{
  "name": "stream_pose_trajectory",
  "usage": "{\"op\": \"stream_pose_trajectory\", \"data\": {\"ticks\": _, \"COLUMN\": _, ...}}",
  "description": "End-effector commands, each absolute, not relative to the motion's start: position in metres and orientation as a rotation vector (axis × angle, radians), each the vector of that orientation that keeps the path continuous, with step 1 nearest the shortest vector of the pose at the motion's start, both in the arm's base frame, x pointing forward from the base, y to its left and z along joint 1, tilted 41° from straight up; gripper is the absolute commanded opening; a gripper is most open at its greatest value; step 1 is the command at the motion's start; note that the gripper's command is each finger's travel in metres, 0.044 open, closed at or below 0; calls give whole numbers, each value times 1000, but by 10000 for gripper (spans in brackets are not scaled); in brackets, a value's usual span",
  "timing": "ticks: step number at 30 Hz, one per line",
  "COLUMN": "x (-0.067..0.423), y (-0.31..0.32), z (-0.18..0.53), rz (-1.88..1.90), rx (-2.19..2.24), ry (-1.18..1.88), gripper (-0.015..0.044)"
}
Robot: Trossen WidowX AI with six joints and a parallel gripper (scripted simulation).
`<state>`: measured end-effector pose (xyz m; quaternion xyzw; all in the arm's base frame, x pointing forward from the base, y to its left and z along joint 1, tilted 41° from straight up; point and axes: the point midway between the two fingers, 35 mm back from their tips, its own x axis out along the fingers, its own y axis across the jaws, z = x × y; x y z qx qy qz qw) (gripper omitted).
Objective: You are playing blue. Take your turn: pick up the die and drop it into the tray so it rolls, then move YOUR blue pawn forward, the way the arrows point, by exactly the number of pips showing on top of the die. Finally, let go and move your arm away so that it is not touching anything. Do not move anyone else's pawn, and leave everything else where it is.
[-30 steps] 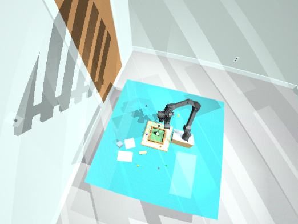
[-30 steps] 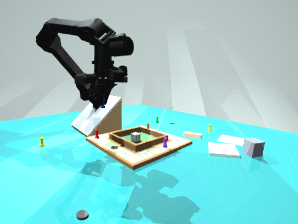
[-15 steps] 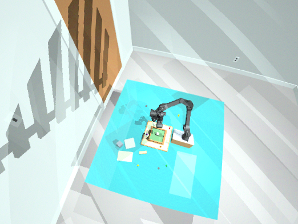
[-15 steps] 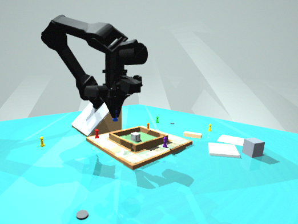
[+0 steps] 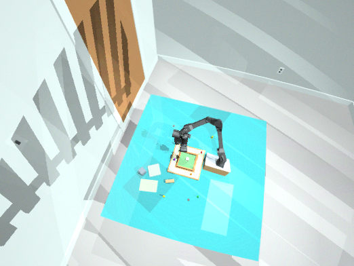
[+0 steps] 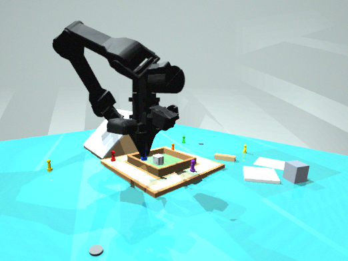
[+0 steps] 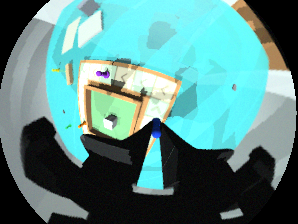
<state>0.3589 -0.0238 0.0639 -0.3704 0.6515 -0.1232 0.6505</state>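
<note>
Gripping the blue pawn in clenched fingers, gripper pointing down at the board's front-left track, red pawn left of it, white die in the green tray just right, purple pawn farther right

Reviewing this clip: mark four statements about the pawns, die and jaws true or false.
1. The die lies in the tray. True.
2. The gripper is open and holds nothing. False: its jaws are shut on the blue pawn.
3. The purple pawn stands on the board. True.
4. The red pawn stands inside the tray. False: it stands on the board's border, outside the tray wall.
</note>
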Motion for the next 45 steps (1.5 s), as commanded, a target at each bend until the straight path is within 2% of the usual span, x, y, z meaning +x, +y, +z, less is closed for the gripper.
{"op": "stream_pose_trajectory", "data": {"ticks": 1, "x": 364, "y": -31, "z": 55, "rz": -282, "rx": -849, "ry": 1484, "gripper": 0}}
{"op": "stream_pose_trajectory", "data": {"ticks": 32, "x": 368, "y": -59, "z": 23, "rz": -284, "rx": -851, "ry": 1484, "gripper": 0}}
{"op": "stream_pose_trajectory", "data": {"ticks": 42, "x": 371, "y": -54, "z": 32, "rz": -287, "rx": -840, "ry": 1467, "gripper": 262}}
{"op": "stream_pose_trajectory", "data": {"ticks": 45, "x": 367, "y": -31, "z": 58, "rz": -282, "rx": -846, "ry": 1480, "gripper": 341}}
